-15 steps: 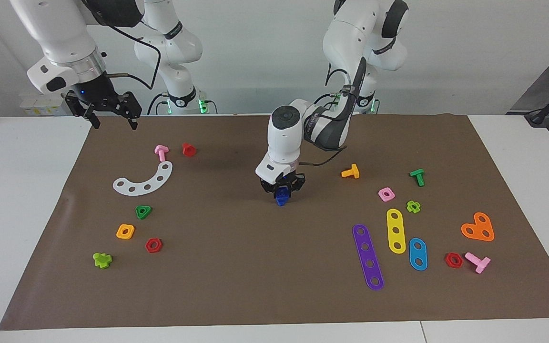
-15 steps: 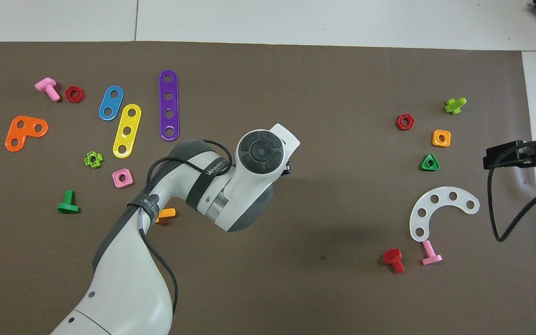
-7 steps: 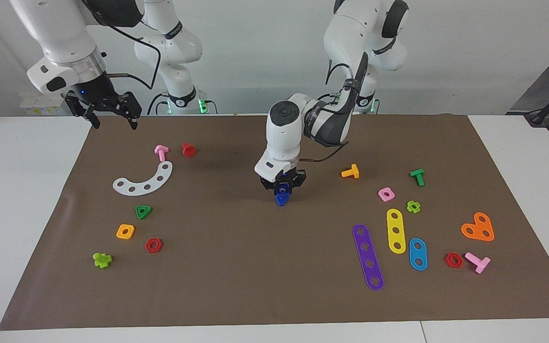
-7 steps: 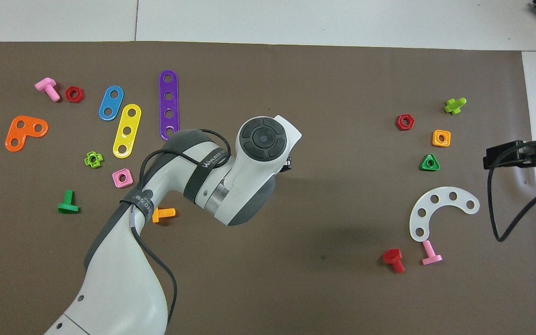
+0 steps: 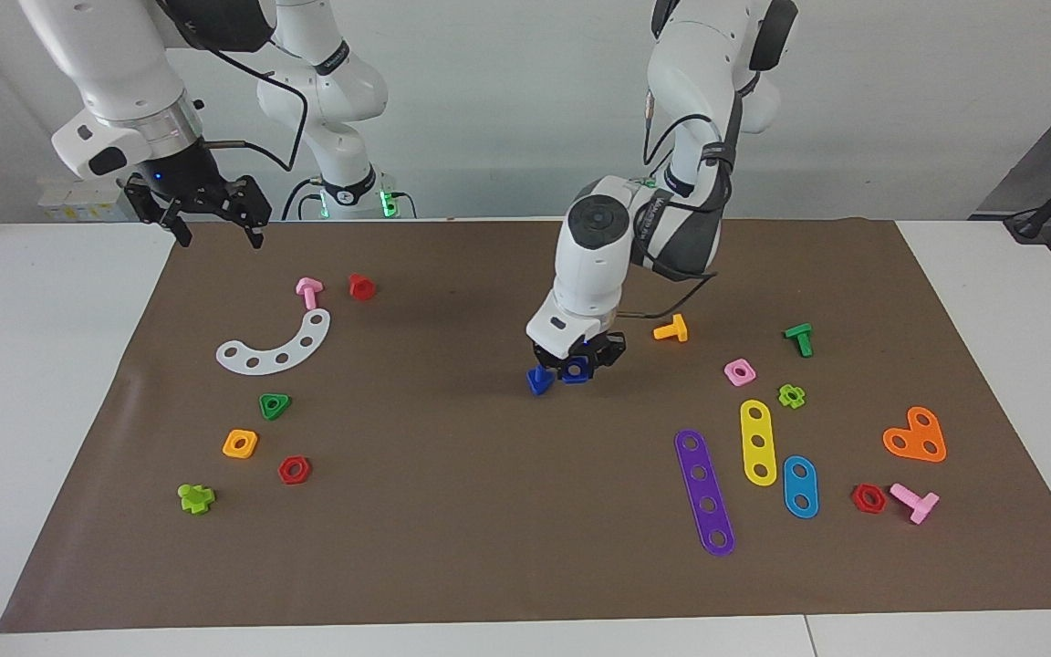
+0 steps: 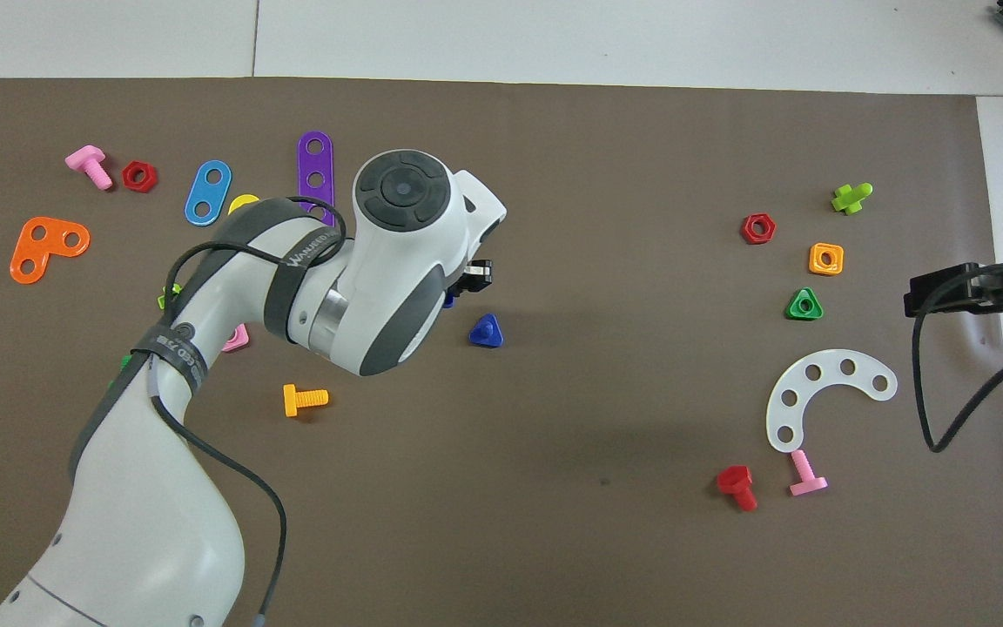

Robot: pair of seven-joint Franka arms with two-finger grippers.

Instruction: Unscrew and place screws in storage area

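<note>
Left gripper hangs low over the middle of the brown mat, clamped on the blue square nut, and just beside it the dark-blue bolt stands on the mat on its triangular head, shank up, apart from the nut. So the pair looks unscrewed, and the job in hand, as I read it, is carrying the nut off to wherever the loose pieces are being kept. To do that well: lift straight up first so the nut clears the bolt's shank and does not tip it, hold the grip firm since a small square nut can twist between the fingers, then set it down flat in a bare patch before letting go. The bolt will want fetching after. Right gripper waits, fingers spread wide and holding nothing, above the mat's corner at the right arm's end. The surface is white, the mat covering most of it, with coloured toy nuts, bolts and hole-plates scattered toward both ends, among them a white curved plate and a purple strip. A plain pale wall backs the arms.
</note>
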